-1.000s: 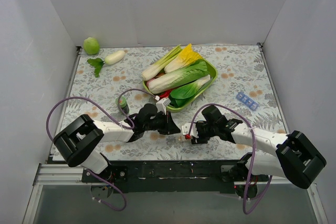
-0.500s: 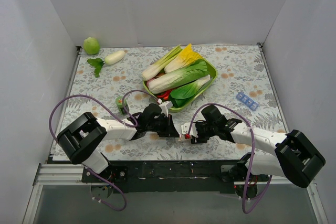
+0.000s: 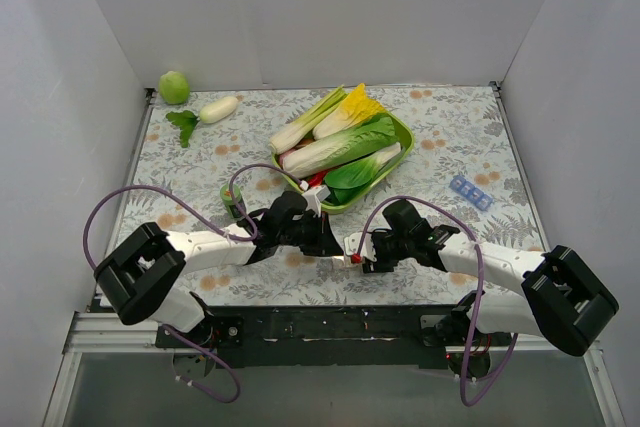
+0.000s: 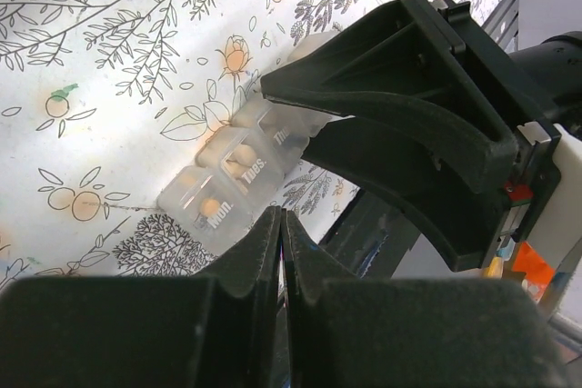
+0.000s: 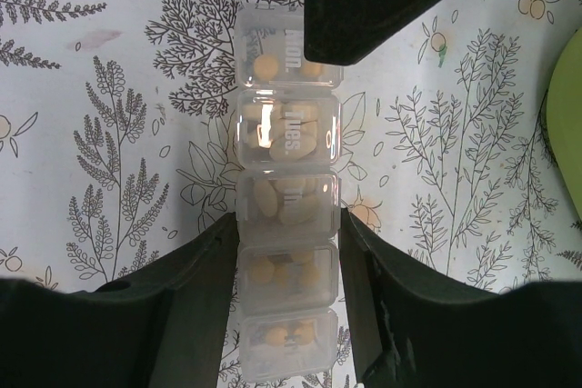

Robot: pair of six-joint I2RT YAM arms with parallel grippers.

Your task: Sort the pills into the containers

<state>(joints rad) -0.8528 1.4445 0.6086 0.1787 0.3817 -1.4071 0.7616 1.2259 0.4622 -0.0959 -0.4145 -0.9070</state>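
place: robot test booth — white panel walls (image 3: pixel 320 17) | floral-cloth table (image 3: pixel 455 132)

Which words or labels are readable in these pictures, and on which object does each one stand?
"Mon." on the end lid of the pill organizer.
"Tues." on the lid next to it.
The third lid's label is partly covered and cannot be read; the remaining lids are too blurred. Nothing else shows readable text.

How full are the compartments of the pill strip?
Filled: in the right wrist view, yellowish pills show through the clear plastic of every visible compartment of the containers, held between the right fingers.
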